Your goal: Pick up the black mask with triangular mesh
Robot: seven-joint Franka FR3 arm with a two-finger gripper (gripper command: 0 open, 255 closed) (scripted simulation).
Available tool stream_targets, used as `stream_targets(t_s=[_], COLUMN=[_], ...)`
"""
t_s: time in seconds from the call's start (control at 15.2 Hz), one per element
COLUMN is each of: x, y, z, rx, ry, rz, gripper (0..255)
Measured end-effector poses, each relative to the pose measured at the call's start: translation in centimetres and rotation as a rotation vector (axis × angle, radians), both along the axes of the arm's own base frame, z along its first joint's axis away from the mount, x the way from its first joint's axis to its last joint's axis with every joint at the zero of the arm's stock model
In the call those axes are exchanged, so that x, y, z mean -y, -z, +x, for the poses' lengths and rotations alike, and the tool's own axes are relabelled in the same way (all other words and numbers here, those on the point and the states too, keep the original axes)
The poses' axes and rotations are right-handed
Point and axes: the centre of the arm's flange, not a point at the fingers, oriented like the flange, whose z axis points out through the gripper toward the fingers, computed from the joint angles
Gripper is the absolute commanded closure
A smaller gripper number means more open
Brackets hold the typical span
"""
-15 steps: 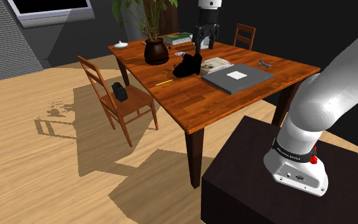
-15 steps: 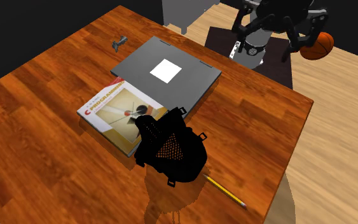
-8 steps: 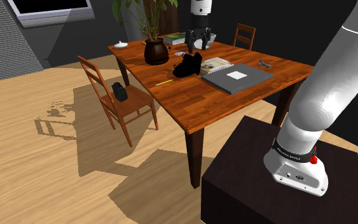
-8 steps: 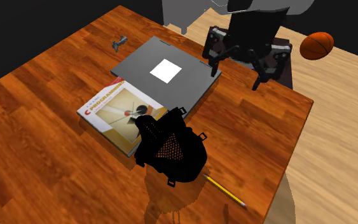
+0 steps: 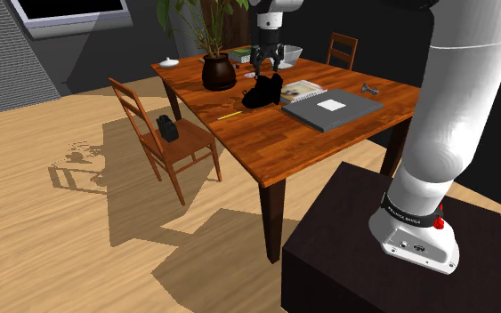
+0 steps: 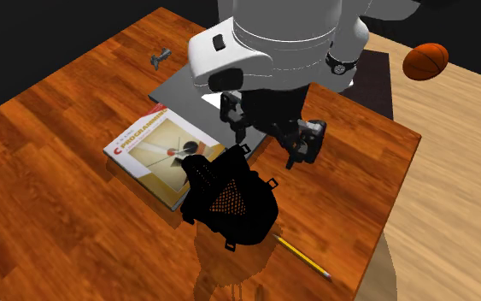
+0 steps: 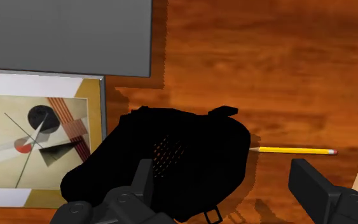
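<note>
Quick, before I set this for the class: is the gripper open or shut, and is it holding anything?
All-black two-finger gripper: open, fingers apart, holding nothing; the black mesh mask lies below them, not clasped.

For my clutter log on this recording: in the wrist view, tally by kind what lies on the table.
Black mesh mask: 1
Yellow pencil: 1
Book with art cover: 1
Grey flat case: 1
Total: 4

A reddish wooden table [image 5: 275,147] and a wooden chair [image 5: 190,138] stand on pale plank floor [image 5: 61,240].
</note>
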Motion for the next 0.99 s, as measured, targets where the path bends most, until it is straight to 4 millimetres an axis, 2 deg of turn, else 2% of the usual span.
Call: stream_targets(t_s=[0.73,0.99], x=[9.3,9.8], y=[3.9,5.6], z=[9.9,10.6], rx=[0.0,0.0], ry=[0.111,0.118], rz=[-0.008,-0.008], gripper=[0,0])
